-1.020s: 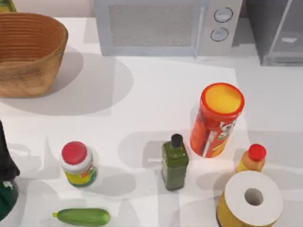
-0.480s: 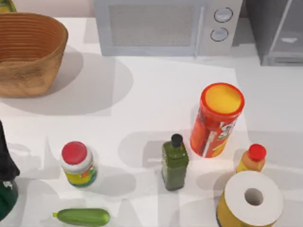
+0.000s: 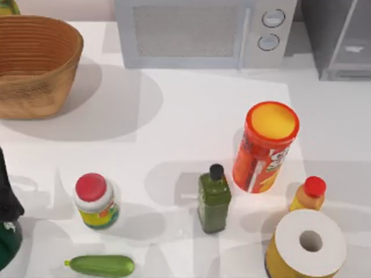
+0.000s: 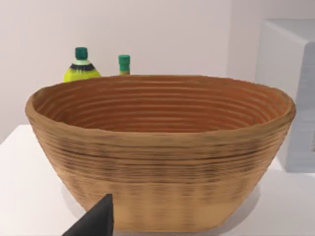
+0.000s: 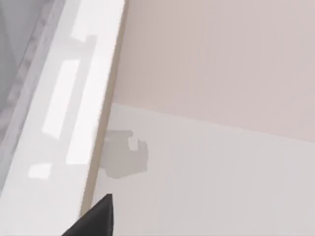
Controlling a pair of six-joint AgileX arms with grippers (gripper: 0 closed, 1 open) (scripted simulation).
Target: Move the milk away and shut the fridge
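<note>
The fridge (image 3: 339, 40) is the grey box at the table's back right corner, with a pale-framed panel slanting across its front. The right wrist view looks along that pale frame (image 5: 83, 98), with speckled grey (image 5: 17, 73) beside it and a dark tip of my right gripper (image 5: 96, 219) at the picture's edge. My left gripper (image 3: 7, 214) sits at the table's left edge, and its dark tip (image 4: 96, 221) faces the basket. The milk is out of view.
A wicker basket (image 3: 35, 63) stands back left and a microwave (image 3: 197, 35) back centre. In front are a red-capped jar (image 3: 94, 200), cucumber (image 3: 99, 265), green bottle (image 3: 214, 200), orange can (image 3: 264, 147), small yellow bottle (image 3: 310, 194) and paper roll (image 3: 307, 243).
</note>
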